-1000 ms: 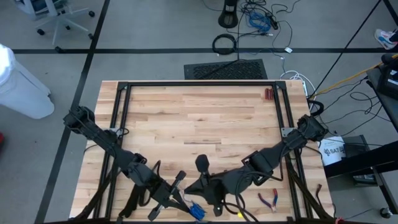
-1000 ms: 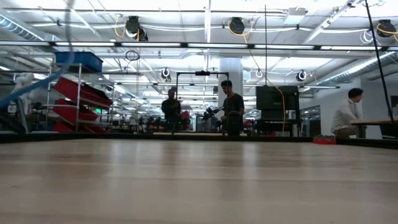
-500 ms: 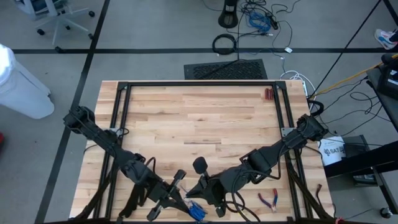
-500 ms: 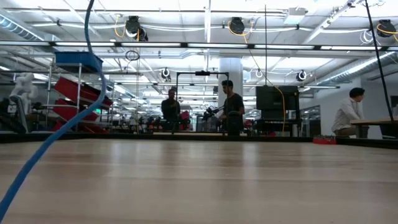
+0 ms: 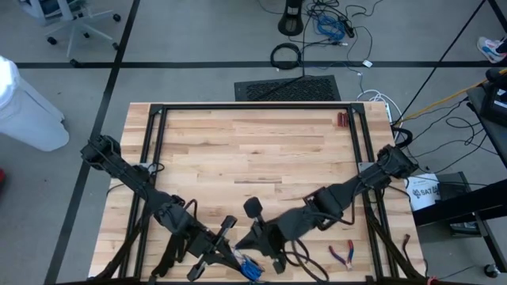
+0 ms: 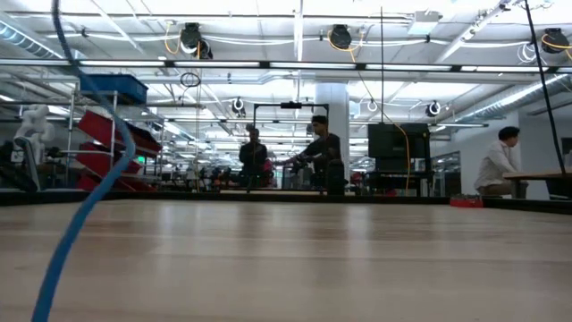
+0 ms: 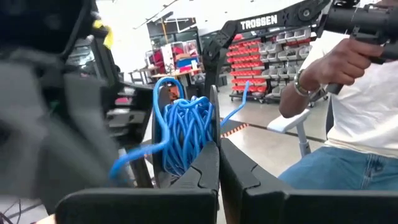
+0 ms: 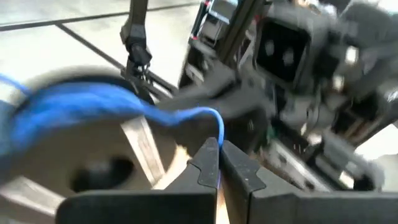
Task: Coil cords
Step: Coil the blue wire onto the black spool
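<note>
A: The left pincer (image 7: 217, 163) is closed on the bundle of the blue cord (image 7: 182, 134), at the near edge of the table (image 5: 253, 150). The right pincer (image 8: 219, 160) is closed too, and it pinches the free end of the same cord just beside.

B: So the cord is off the table, between the two pincers?

A: Yes, the bundle hangs in the left one, and a loose loop swings low in front of the table-level camera.

B: How to do the winding well?

A: I think the right pincer should keep a light tension and lead the strand around the bundle, while the left holds firm. Too much slack may let the loops slip off.
</note>
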